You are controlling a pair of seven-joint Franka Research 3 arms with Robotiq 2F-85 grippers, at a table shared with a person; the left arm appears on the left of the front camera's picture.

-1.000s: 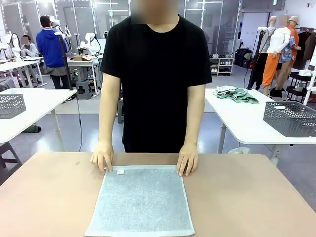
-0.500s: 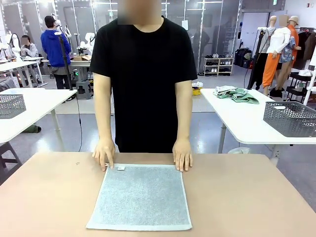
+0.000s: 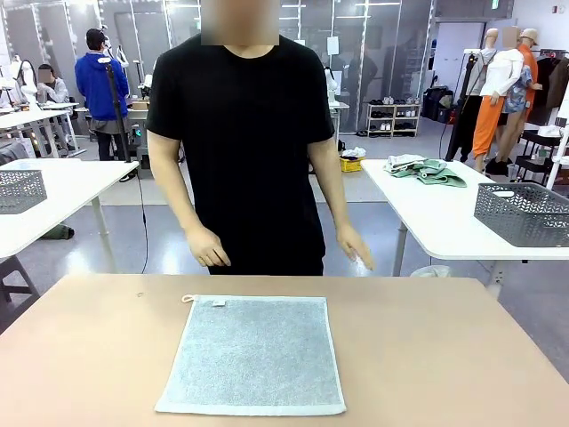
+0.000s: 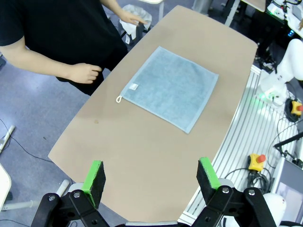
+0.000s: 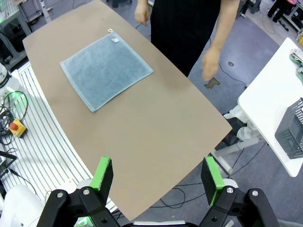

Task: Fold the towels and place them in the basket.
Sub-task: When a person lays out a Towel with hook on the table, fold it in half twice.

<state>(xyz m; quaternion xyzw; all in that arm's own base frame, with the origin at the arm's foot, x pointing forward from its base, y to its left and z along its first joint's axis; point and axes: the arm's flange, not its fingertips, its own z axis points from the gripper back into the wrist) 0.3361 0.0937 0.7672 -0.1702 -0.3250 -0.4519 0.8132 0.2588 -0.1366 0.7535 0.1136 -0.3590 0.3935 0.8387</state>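
A light blue-grey terry towel (image 3: 253,356) is laid flat and unfolded in the middle of the tan table (image 3: 444,356), while the left gripper (image 4: 151,165) and right gripper (image 5: 157,164) are held released high above it, so its thin edge could be missed or bunched when pinched.

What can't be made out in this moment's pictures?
- Front view: tag on the towel, print too small to read.
- Front view: grey basket, cut by the right edge; mesh walls hide any contents.
- Right wrist view: person's hand, motion-blurred, finger pose unclear.
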